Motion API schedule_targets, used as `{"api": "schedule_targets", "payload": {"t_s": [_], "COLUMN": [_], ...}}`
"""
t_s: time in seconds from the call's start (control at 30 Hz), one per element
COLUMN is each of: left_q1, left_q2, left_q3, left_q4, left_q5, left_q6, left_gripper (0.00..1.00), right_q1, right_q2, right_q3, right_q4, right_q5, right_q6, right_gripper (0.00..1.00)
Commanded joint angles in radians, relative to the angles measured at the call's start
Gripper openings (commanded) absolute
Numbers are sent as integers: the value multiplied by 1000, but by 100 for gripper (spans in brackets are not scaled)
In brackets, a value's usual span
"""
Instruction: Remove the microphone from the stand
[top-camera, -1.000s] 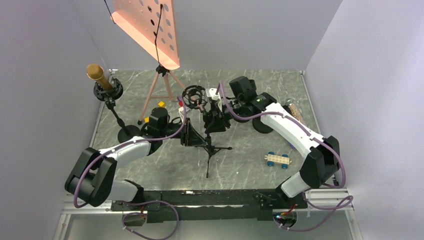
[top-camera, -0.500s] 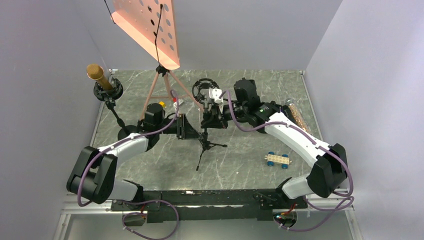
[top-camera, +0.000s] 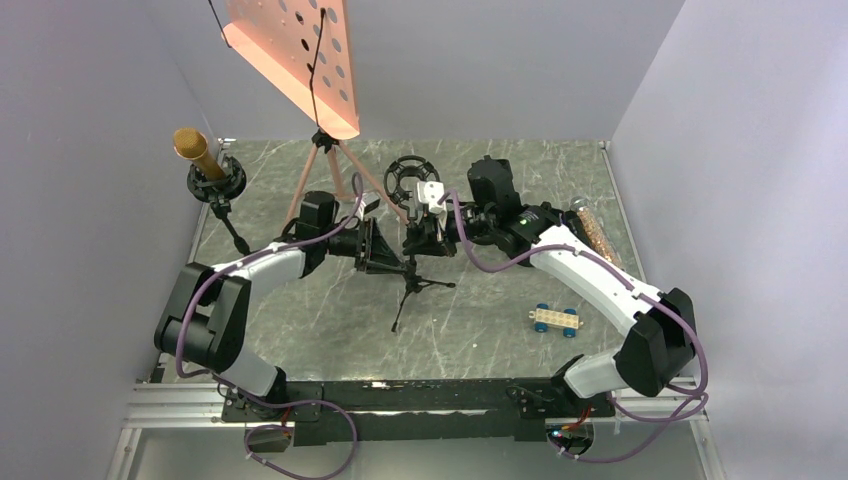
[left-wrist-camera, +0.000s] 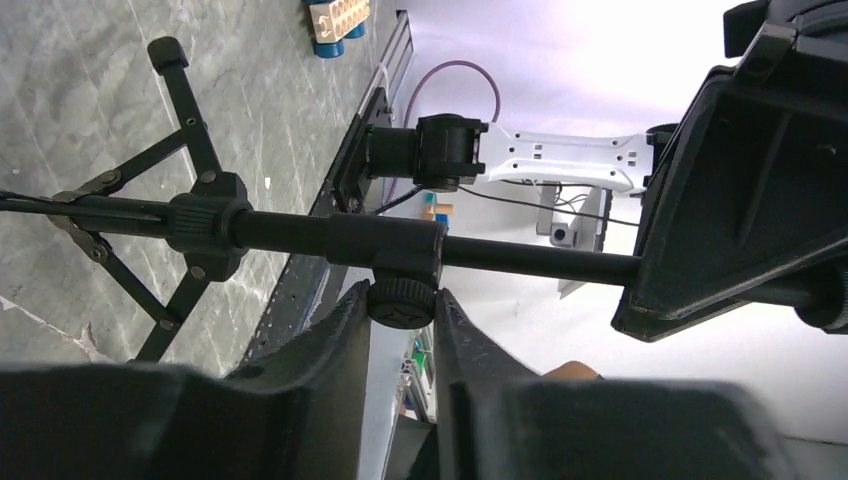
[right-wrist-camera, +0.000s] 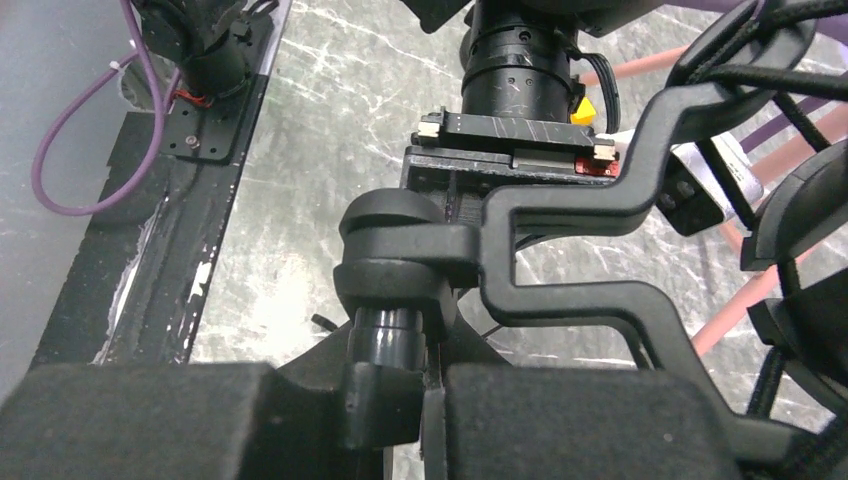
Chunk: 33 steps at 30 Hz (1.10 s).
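A gold microphone (top-camera: 191, 149) sits tilted in a black shock mount (top-camera: 218, 182) on a stand at the back left, away from both grippers. In the middle, both grippers hold a small black tripod stand (top-camera: 410, 290) with an empty ring mount (top-camera: 405, 175). My left gripper (top-camera: 385, 262) is shut on the knob (left-wrist-camera: 401, 302) of the stand's pole (left-wrist-camera: 290, 232). My right gripper (top-camera: 418, 240) is shut on the stand's top post (right-wrist-camera: 390, 345), below the mount's bracket (right-wrist-camera: 600, 260). The tripod is lifted and tilted.
A pink music stand (top-camera: 300, 50) on pink legs (top-camera: 335, 165) rises at the back centre, close behind the left arm. A toy brick car (top-camera: 556, 318) lies at the right front. A bottle of nuts (top-camera: 592, 225) lies by the right arm.
The tripod stand was carried slightly back over the last second. My left arm has swung back, its elbow raised, still gripping the pole.
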<state>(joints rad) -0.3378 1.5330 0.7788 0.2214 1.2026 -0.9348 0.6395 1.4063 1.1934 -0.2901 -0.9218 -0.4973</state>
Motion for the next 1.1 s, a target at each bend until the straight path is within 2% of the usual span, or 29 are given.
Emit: {"api": "schedule_targets", "payload": {"t_s": [0.0,0.03,0.07,0.1,0.13,0.3,0.6,0.83,0.87,1.0,1.07], "left_q1": [58,65,68,71,75,115,145,145,145,145,145], "left_q2": [6,6,1,-4,-10,-50,-92,-133,-142,-183,-208], "left_q3": [43,49,54,57,54,35,70,62,56,48,54], "left_q4": [-18,-44,-73,-93,-96,-77,-177,-220,-220,-273,-315], "left_q5": [25,14,-3,-16,-23,-42,-115,-151,-154,-160,-167], "left_q6": [-80,-70,-51,-31,-25,-17,137,211,217,259,300], "left_gripper": [40,58,84,96,99,99,98,99,99,98,98], "right_q1": [-5,-5,-8,-13,-21,-74,-216,-243,-245,-247,-247], "right_q2": [-21,-21,-21,-21,-24,-31,8,42,47,8,-27], "right_q3": [23,24,24,25,23,29,89,52,43,1,25], "right_q4": [-35,-38,-40,-35,-27,-13,54,100,90,-10,-122], "right_q5": [-22,-20,-14,-11,-9,37,80,113,117,159,226], "right_q6": [-17,-17,-13,0,17,51,51,95,101,116,109], "right_gripper": [0,0,0,0,0,0,0,0,2,44,57]}}
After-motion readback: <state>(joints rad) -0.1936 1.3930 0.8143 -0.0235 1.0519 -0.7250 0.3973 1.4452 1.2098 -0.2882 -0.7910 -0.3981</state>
